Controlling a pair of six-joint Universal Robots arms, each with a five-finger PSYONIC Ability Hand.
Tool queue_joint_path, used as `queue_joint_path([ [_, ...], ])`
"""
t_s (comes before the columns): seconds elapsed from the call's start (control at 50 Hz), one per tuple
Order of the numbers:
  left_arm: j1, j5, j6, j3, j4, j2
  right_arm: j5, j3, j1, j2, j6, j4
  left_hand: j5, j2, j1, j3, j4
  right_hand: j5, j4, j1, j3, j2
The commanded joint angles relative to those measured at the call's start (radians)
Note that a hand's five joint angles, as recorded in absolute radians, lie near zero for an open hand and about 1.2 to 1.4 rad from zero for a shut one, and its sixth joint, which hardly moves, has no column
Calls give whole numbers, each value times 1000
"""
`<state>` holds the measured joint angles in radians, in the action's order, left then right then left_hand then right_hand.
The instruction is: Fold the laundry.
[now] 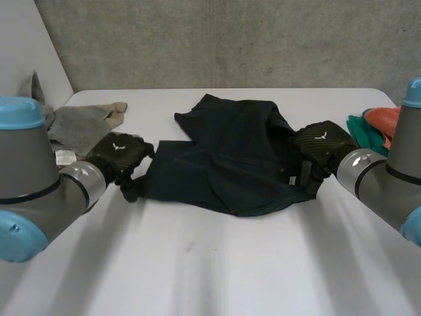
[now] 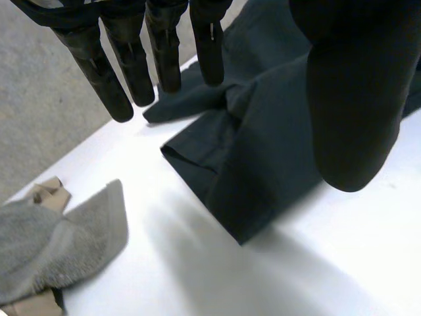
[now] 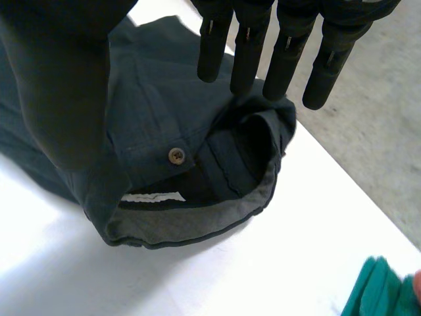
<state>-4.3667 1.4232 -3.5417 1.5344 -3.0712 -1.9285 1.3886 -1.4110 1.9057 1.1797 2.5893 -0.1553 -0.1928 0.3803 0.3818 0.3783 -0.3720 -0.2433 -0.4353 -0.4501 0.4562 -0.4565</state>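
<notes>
Dark garment (image 1: 230, 164): trousers or shorts, rumpled and not yet folded, lying on the middle of the white table (image 1: 210, 263).
Waistband (image 3: 191, 224): the garment's right end, gaping open, with a button (image 3: 175, 155) showing on it.
Leg hem (image 2: 197, 164): the garment's left end, lying flat on the table.
Left hand (image 1: 118, 155): just beside the leg hem, fingers straight and apart from the thumb, grasping nothing.
Right hand (image 1: 319, 145): over the waistband, fingers straight, thumb wide, nothing held.
Other laundry: a grey cloth (image 1: 79, 128) lies well to the garment's left. A green cloth (image 1: 365, 131) and an orange cloth (image 1: 385, 117) lie to its right.
Risk, waistband: it is thick and open, so a pinch may likely catch one layer only and the fold would drag crooked.
Risk, creases: the garment's middle is bunched, so folding before smoothing would probably trap the wrinkles.
Risk, uneven pull: if one hand closes first, the garment could slide toward it.
</notes>
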Motion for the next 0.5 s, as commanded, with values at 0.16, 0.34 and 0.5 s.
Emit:
queue_joint_path([
  [0.16, 30, 6, 96, 66, -1, -33, -126, 46, 18, -113, -212, -50, 19, -32, -33, -30, 23, -44, -27, -12, 6, -6],
  [0.34, 39, 8, 96, 35, -26, -107, -82, 79, 36, -170, -173, -23, 13, -26, -27, -24, 18, -624, -606, -591, 585, -585],
  [0.5, 55, 26, 93, -37, -30, -168, -89, 75, 96, -102, -51, 104, 16, -29, -30, -27, 21, -978, -961, -946, 940, -940],
])
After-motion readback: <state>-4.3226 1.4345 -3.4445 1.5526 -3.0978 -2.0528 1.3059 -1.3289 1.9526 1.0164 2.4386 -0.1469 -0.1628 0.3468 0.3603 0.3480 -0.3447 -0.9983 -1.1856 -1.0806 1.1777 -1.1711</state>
